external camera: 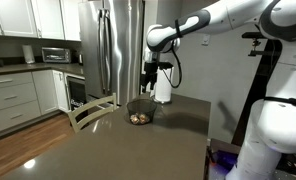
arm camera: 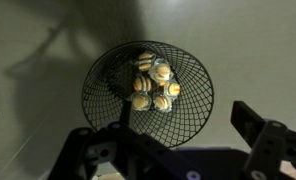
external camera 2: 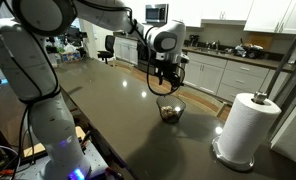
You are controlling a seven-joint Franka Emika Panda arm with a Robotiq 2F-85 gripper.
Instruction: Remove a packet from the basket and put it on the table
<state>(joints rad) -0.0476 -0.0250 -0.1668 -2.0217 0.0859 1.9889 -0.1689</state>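
Observation:
The basket [arm camera: 183,105] is a round, dark wire bowl on the table [arm camera: 48,60]. Several tan-orange packets [arm camera: 153,85] lie clustered at its bottom. It also shows in both exterior views [external camera: 140,116] [external camera 2: 170,112]. My gripper [arm camera: 178,140] hangs above the basket, open and empty, with fingers spread at the lower edge of the wrist view. In an exterior view the gripper [external camera: 149,82] is well above the basket, and in an exterior view it [external camera 2: 168,85] hovers just over it.
A white paper-towel roll [external camera 2: 247,125] stands on the table near the basket, also seen behind it [external camera: 163,90]. A wooden chair [external camera: 91,112] sits at the table's far edge. A steel fridge [external camera: 110,50] and kitchen counters stand beyond.

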